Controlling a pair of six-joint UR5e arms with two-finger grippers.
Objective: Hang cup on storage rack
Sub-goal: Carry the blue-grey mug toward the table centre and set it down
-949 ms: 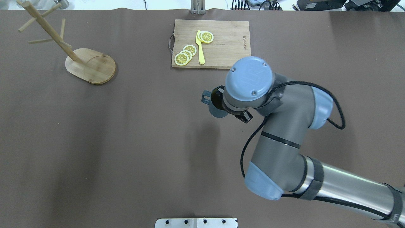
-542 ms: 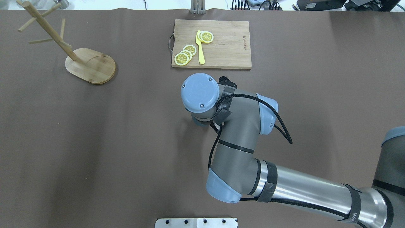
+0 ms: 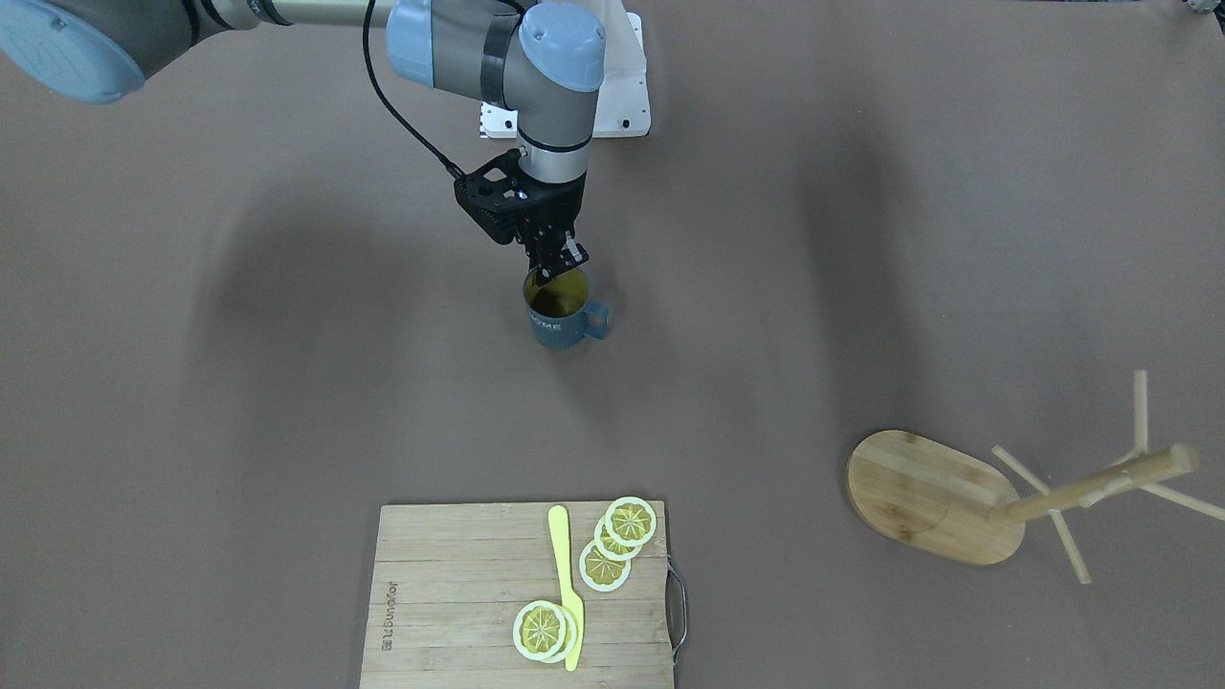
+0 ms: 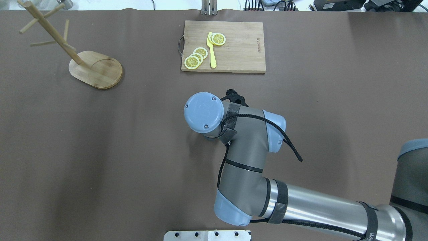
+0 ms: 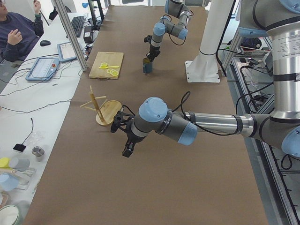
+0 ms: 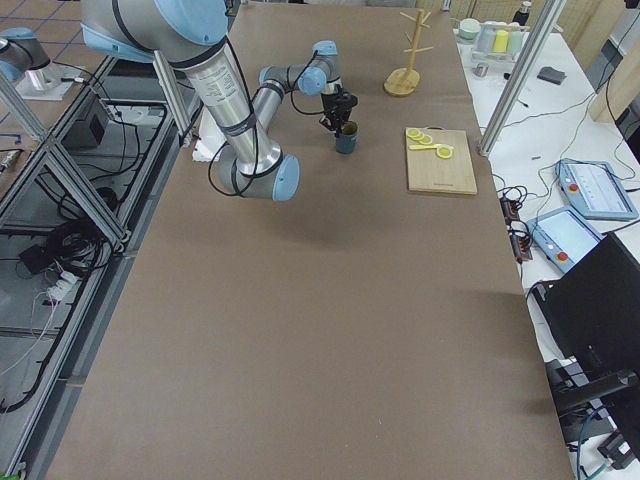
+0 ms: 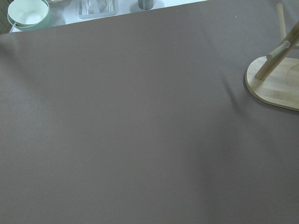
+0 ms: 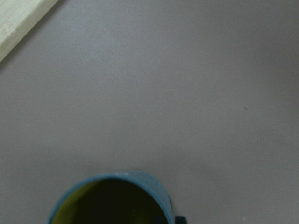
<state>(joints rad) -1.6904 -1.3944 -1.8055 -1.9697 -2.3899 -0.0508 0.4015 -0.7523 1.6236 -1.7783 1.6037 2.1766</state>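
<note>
Brown tabletop (image 3: 861,239) lies under the upright teal-blue cup (image 3: 561,331); yellow interior, loop handle (image 3: 598,321).

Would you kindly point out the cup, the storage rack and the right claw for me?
cup (image 3: 563,331): front-facing view, on its blue outer wall.
storage rack (image 3: 919,488): front-facing view, on its bare oval base.
right claw (image 3: 553,272): front-facing view, midway between its fingertips at the cup's rim.
</note>
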